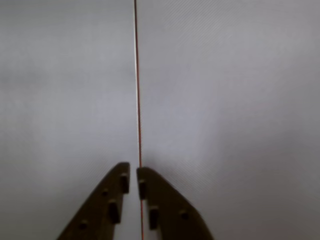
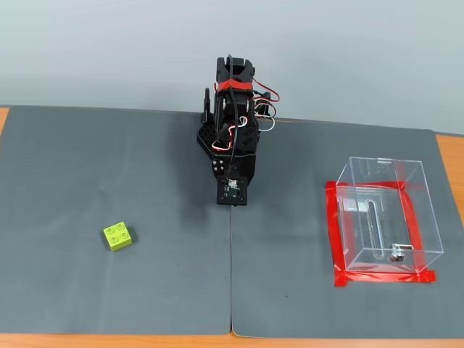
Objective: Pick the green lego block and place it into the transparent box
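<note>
A grey mat (image 2: 109, 167) covers the tabletop, its centre seam (image 2: 231, 275) running front to back. Red tape (image 2: 384, 277) lies on the mat's right half, and bare orange table (image 2: 449, 156) shows past the mat's edges.

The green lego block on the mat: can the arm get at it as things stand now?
Probably yes. The green lego block lies alone on the grey mat, left of the folded arm in the fixed view, with nothing near it. The gripper is nearly closed and holds nothing.

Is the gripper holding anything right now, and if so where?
Nothing is held. The gripper is nearly closed and empty; the green lego block lies on the mat.
</note>
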Motion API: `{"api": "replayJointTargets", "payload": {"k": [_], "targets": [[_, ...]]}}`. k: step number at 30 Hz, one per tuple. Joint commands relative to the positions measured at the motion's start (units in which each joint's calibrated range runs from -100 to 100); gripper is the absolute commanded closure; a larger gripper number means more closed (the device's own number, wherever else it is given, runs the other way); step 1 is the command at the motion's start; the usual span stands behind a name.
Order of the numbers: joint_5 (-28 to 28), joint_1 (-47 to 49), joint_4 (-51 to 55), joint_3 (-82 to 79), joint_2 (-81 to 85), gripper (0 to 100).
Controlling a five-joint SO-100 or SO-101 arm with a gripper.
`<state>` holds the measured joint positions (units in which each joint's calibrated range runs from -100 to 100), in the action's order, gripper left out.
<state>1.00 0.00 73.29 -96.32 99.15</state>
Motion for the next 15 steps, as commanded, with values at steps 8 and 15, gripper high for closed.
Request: {"api": "replayJointTargets", "payload": {"k": [8, 15], "targets": [[0.12, -0.26, -16.0, 4.91, -5.93, 98], [0.12, -0.34, -24.16, 16.49, -25.01, 98]]}}
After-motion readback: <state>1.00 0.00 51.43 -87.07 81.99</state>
